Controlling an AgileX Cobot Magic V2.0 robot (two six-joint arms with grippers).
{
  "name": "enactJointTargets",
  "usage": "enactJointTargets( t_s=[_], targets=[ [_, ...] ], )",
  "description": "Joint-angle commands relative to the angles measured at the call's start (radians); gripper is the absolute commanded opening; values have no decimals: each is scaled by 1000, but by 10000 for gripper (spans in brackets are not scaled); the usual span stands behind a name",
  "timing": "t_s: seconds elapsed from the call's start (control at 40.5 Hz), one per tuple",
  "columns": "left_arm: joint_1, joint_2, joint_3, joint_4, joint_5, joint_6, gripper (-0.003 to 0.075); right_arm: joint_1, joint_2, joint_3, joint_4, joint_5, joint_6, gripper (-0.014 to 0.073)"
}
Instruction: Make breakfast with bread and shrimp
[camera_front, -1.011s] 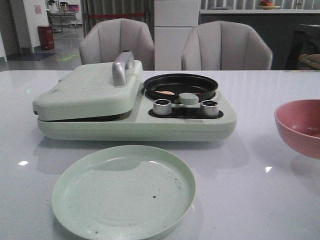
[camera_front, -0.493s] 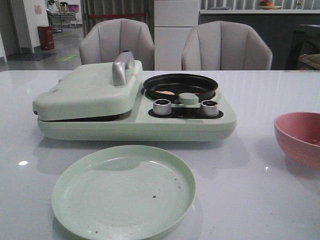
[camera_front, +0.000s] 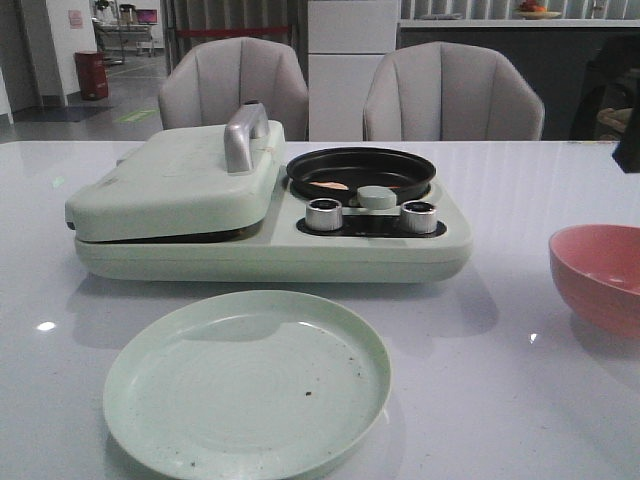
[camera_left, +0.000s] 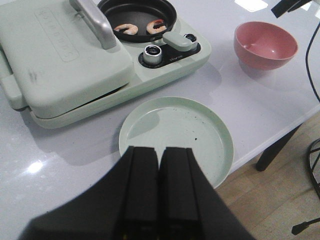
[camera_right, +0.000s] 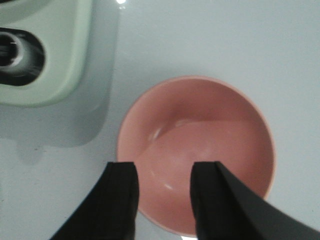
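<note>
Two orange-pink shrimp (camera_left: 125, 29) lie in the black round pan (camera_left: 137, 12) of the pale green breakfast maker; from the front only a sliver of one shrimp (camera_front: 330, 185) shows. The bread is out of view, and the maker's lid (camera_front: 190, 185) is down. My left gripper (camera_left: 160, 149) is nearly shut, hanging over the near rim of the empty green plate (camera_left: 175, 132). Directly above the empty pink bowl (camera_right: 200, 145), my right gripper (camera_right: 164, 167) is open with nothing between its fingers.
The green plate (camera_front: 247, 385) sits in front of the maker, and the pink bowl (camera_front: 600, 275) is at the table's right edge. A silver handle (camera_front: 245, 135) stands on the lid, and two knobs (camera_front: 324, 214) face front. Two chairs stand behind the table.
The pink bowl dropped slightly lower at the right edge between the first two frames and has since stayed still. A dark part of my right arm has now appeared above it.
</note>
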Motion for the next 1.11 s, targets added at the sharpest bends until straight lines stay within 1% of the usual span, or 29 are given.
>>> enactJointTargets(
  t_s=[0.0,0.099,0.395,0.543,0.765,0.962,1.085],
  targets=[
    [-8,2,-25,-24,-74,-9,98,49,-110,-17,-25,-27,-13,384],
    [-8,2,-25,-24,-74,-9,98,75,-190,5,-25,-26,-13,384],
    [-8,2,-25,-24,-74,-9,98,76,-479,159,-25,3,-9,384],
    [-8,2,-25,-24,-74,-9,98,76,-631,242,-25,56,-4,384],
    [-8,2,-25,-24,-74,-9,98,76,-857,325,-64,164,-4,384],
    [-8,2,-25,-24,-74,-9,98,76,-987,374,-65,222,-4,384],
    [-8,2,-25,-24,-74,-9,98,76,-1026,400,-65,238,-4,384]
  ],
)
